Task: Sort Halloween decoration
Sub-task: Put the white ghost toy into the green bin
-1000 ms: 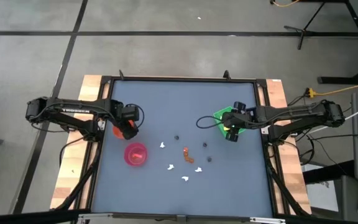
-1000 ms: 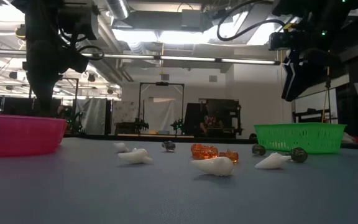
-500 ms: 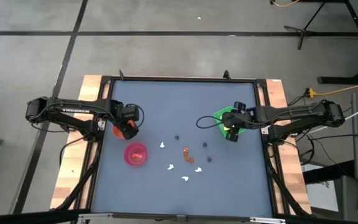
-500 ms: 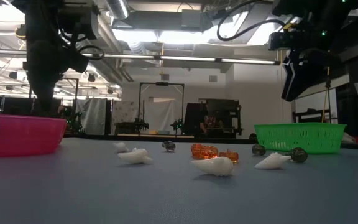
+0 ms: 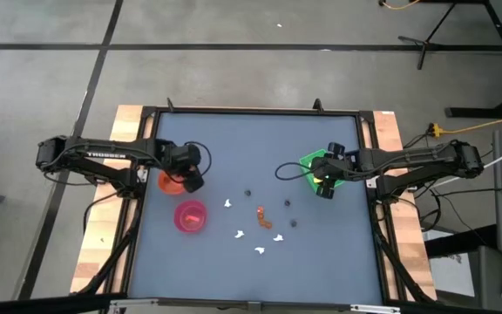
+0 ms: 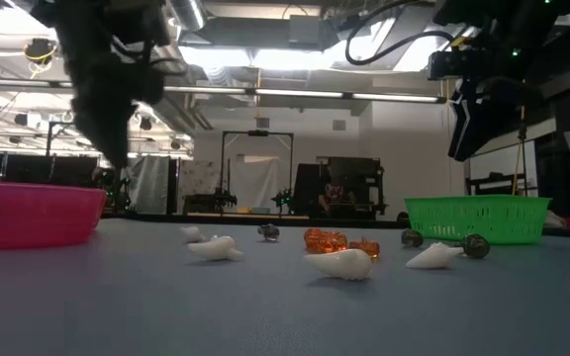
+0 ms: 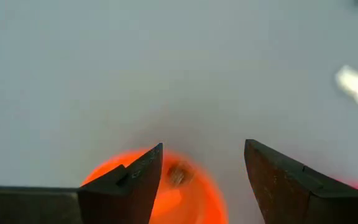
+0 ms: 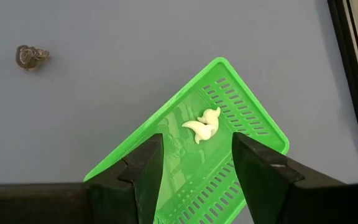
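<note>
The Halloween decoration lies scattered mid-table: white pieces [image 5: 240,234], orange pieces [image 5: 261,212] and dark roundish pieces [image 5: 247,194]. One white piece [image 8: 204,124] lies in the green tray [image 8: 253,124]. A small piece [image 7: 178,174] lies in the orange bowl [image 7: 191,196]. My left gripper [image 7: 204,146] hangs open above the orange bowl's right side [image 5: 168,181], with nothing between its fingers. My right gripper [image 8: 197,137] hangs open over the green tray [image 5: 314,163], also with nothing in it.
A pink bowl [image 5: 190,216] stands near the orange bowl, toward the table's near edge. A dark piece [image 8: 31,57] lies on the mat left of the tray. The raised black frame [image 5: 251,112] borders the blue mat.
My left gripper has swung toward the table's right and tipped up a little, uncovering the orange bowl beneath it. The right arm and the pieces on the mat have kept still.
</note>
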Available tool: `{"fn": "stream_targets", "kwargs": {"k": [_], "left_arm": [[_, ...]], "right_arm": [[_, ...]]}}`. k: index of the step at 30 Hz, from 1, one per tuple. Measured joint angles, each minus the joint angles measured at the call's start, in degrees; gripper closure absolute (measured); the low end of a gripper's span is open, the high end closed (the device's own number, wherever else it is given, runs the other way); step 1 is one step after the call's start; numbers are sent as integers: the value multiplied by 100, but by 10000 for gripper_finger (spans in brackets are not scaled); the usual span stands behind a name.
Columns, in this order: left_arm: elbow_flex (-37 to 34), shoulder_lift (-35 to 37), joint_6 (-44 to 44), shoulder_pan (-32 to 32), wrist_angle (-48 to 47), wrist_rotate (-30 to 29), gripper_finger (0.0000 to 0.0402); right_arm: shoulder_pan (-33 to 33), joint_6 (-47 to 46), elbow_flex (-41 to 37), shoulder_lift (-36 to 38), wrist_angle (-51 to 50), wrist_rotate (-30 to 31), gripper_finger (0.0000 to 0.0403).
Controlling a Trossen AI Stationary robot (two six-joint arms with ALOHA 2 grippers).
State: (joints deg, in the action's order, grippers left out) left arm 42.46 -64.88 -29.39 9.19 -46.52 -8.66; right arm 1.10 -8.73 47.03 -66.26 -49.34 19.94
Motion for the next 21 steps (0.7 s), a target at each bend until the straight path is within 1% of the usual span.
{"fn": "stream_targets", "kwargs": {"k": [8, 11, 15, 21], "left_arm": [[0, -2, 193, -2, 1924, 124, 202], [0, -4, 465, -47, 2619, 129, 202], [0, -10, 875, -225, 3395, 132, 202], [0, -274, 1182, -643, 4367, 181, 202]], "right_arm": [[0, 0, 0, 0, 0, -1, 212], [0, 1, 0, 0, 0, 0, 212], [0, 2, 0, 0, 0, 0, 212], [0, 1, 0, 0, 2, 0, 212]]}}
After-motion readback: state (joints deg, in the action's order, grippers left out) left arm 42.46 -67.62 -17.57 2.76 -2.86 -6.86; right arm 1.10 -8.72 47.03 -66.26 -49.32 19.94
